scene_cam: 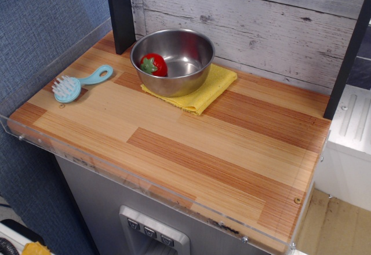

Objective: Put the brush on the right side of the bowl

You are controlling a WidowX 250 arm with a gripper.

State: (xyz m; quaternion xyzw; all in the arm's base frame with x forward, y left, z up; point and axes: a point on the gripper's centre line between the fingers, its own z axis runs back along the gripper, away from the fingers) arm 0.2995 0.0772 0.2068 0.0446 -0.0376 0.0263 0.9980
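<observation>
The brush lies flat on the wooden tabletop near its left edge, bristles up, round head toward the front-left corner and looped handle angled back toward the bowl. It is well apart from the bowl, on the bowl's left, so the task looks to be at its very start: nothing has been picked up. The bowl sits on a yellow cloth toward the back of the table, against the whitewashed plank wall, and a red toy strawberry rests inside it. From where I stand, no pincer shows at all; only a dark upright post stands behind the bowl, so I cannot tell how far the pincer is open, whether it has hold of anything, or where the brush lies relative to it. To do the pickup well, I judge the thin handle the better place to grip, squarely across it between head and loop, since the round head is wide and the bristles would give under the fingers. The carry should then rise over the bowl's rim or swing around its front. The bare wood just right of the cloth looks like a fair landing spot, near the bowl but not touching it.
</observation>
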